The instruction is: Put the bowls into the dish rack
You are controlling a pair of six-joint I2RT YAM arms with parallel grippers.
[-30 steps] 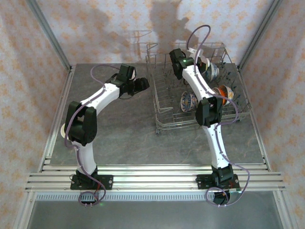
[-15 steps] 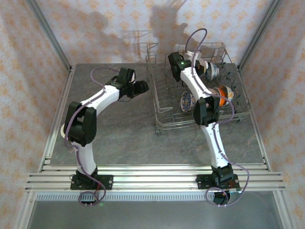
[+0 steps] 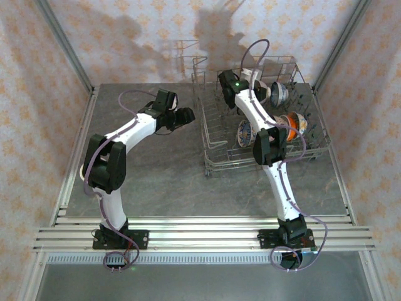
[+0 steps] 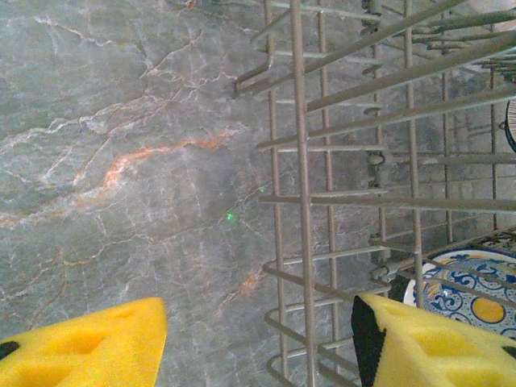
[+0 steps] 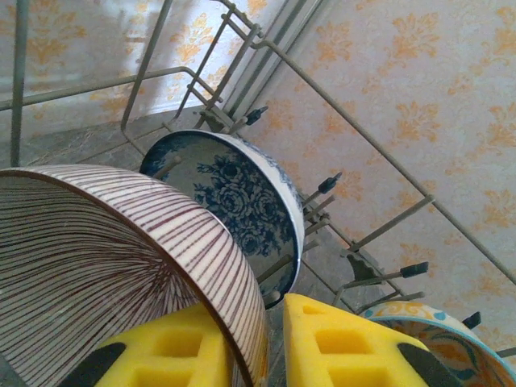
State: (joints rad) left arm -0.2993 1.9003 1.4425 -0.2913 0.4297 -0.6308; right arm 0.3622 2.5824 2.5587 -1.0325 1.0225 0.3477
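In the right wrist view, a white bowl with brown stripes (image 5: 121, 258) stands on edge in the dish rack (image 5: 363, 145). Its rim lies between the yellow pads of my right gripper (image 5: 270, 347), which is open: a narrow gap shows between the rim and the right pad. Behind it leans a blue floral bowl (image 5: 242, 201), and an orange-and-teal bowl (image 5: 435, 322) is at lower right. From above, the rack (image 3: 213, 150) also holds a blue-and-yellow bowl (image 3: 246, 132). My left gripper (image 4: 258, 347) is open and empty over the table, beside the rack's left wall (image 4: 302, 201).
The rack fills the back right of the grey marble table (image 3: 156, 182). Patterned walls and metal posts close in the back and sides. Upright tines with dark tips (image 5: 415, 268) stand close to the right gripper.
The right arm has shifted slightly left inside the rack, and its jaws have parted a little from the striped bowl's rim. The left arm has hardly moved.
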